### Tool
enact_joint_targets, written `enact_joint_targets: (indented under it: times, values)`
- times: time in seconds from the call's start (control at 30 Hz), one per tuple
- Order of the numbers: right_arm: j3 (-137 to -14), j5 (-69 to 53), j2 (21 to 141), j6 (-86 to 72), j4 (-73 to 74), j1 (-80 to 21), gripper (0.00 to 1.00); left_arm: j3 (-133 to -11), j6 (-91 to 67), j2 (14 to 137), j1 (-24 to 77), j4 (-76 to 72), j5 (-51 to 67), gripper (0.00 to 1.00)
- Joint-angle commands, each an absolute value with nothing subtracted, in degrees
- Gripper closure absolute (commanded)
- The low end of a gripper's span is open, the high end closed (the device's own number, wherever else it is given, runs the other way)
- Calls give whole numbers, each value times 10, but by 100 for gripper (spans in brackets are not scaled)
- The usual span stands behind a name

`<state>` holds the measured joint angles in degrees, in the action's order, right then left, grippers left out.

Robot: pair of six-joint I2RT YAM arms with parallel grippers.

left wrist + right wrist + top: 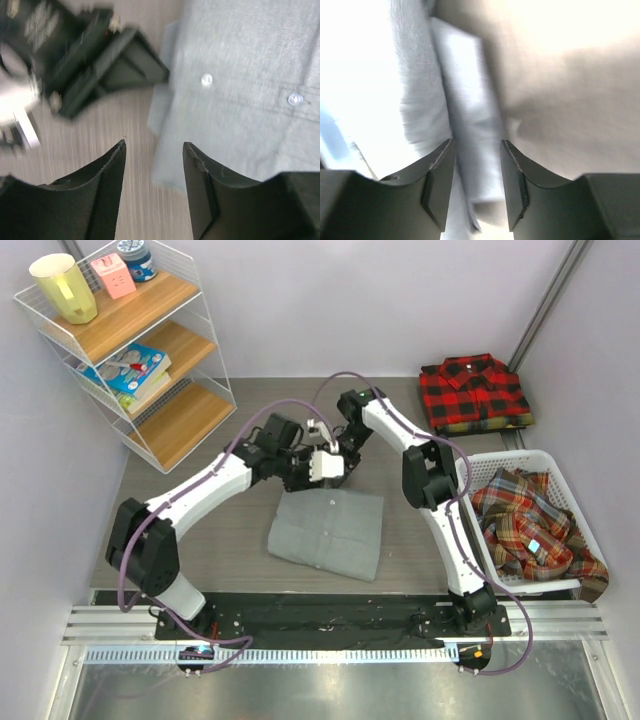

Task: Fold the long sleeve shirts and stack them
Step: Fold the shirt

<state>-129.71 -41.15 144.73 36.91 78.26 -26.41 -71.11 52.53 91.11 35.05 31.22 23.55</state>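
- Table: work surface; both arms reach to its middle.
- Basket, right side: plaid shirts heaped unfolded; how many cannot be told.
- Grey shirt: mid-table, folded into a rectangle. Folding looks done, so stacking is probably the step to come.
- Red shirt: folded, far right corner, the likely stack. Only an edge shows of what lies beneath.
- Left gripper: fingers parted, empty, over the grey shirt's edge; view blurred.
- Right gripper: fingers parted, a grey fold in line with the gap; contact unclear, view washed out.
- Next move: a brief grip, then release, leaving the grey shirt folded mid-table.
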Motion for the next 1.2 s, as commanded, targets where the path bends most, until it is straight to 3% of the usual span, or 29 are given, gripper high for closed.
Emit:
enact_joint_targets:
  times: [0.0,0.17,0.37,0.5,0.77,0.83,0.87,0.93,0.97,1.03,1.07,1.13,1.17]
  values:
    - [-1360,-301,1390,362,834,-241,51,-742,438,884,307,398,272,48]
    - [-1370,-290,1355,348,809,-199,47,-815,381,963,223,496,343,45]
    - [-1216,-372,1260,365,798,-163,30,-922,316,1110,177,563,412,34]
    - [-1098,-388,1222,356,756,-163,28,-936,305,1140,176,527,416,32]
    - [-1000,-386,1218,337,666,-174,27,-944,320,1184,177,549,433,34]
    - [-986,-381,1222,337,660,-179,32,-940,317,1187,177,550,440,38]
    - [-985,-377,1223,338,659,-182,37,-940,317,1186,177,552,443,48]
    - [-985,-374,1219,338,660,-182,55,-940,323,1178,176,564,449,61]
    - [-986,-373,1215,338,659,-182,63,-942,323,1174,176,567,448,75]
    - [-998,-366,1202,338,660,-182,83,-948,314,1163,172,573,449,88]
    - [-1003,-362,1198,338,661,-182,87,-955,308,1158,168,572,452,94]
    - [-1020,-354,1190,334,661,-181,99,-964,299,1153,163,574,457,97]
    - [-1027,-352,1189,332,661,-181,99,-969,288,1149,161,574,462,100]
